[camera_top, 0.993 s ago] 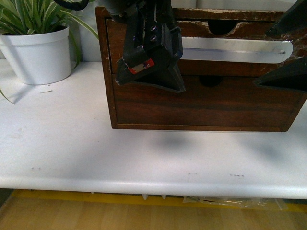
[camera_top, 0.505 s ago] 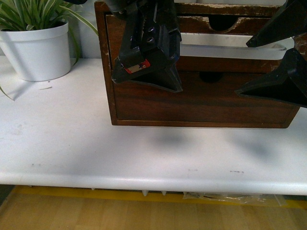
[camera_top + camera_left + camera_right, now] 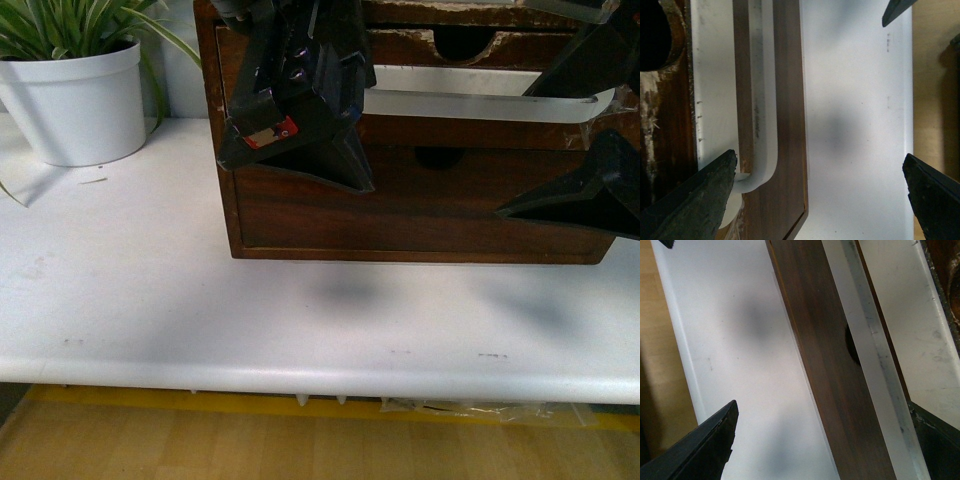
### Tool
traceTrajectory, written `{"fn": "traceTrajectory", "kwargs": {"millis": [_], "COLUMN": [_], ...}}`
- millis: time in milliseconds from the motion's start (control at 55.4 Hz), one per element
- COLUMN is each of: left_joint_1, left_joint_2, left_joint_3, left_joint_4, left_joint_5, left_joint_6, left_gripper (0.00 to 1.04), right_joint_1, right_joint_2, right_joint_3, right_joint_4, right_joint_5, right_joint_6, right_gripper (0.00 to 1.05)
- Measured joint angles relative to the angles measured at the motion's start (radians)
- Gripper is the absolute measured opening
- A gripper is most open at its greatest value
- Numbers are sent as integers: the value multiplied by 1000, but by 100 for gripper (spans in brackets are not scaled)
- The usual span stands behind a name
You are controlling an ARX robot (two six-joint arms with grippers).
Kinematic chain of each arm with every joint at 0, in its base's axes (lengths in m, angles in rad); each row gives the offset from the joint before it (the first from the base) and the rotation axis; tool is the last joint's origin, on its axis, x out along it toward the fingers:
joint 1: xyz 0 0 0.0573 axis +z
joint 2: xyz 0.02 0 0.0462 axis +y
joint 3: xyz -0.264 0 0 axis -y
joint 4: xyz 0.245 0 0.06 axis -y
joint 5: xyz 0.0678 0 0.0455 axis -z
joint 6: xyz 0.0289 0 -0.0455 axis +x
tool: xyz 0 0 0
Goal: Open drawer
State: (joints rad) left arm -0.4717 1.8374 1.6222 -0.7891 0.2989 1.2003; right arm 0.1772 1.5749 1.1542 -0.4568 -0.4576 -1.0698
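Fingers [image 3: 695, 200], left and right, astride drawer [image 3: 450, 132] handle [image 3: 470, 98]

Drawer [image 3: 450, 133]: is showing dark brown grained wood, chipped rough and pale at edges.
Handle [image 3: 480, 103]: is looking like smooth white plastic, faintly glossy.
Table [image 3: 300, 300]: is showing a smooth matt white top.
Pot [image 3: 75, 110]: is looking smooth matt white.

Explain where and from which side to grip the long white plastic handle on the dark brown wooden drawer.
Probably best to grip the long white handle mid-span from the front, jaws above and below: the bar runs horizontally and stands off the drawer front.
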Motion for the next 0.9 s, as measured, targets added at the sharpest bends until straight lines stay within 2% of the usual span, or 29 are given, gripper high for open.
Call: {"fn": "traceTrajectory", "kwargs": {"millis": [217, 903], "left_joint_1": [-19, -62], "left_joint_2": [-6, -85], "left_joint_3": [4, -64], "left_joint_4": [-112, -177], "left_joint_5": [-32, -54], "left_joint_6": [48, 101], "left_gripper": [99, 99], "right_joint_1": [-3, 10], "right_joint_2": [-1, -71], "right_joint_3": [11, -5], "right_joint_4": [-61, -225], "right_joint_5": [-12, -37], "right_joint_6": [-59, -163], "right_gripper": [96, 96]}}
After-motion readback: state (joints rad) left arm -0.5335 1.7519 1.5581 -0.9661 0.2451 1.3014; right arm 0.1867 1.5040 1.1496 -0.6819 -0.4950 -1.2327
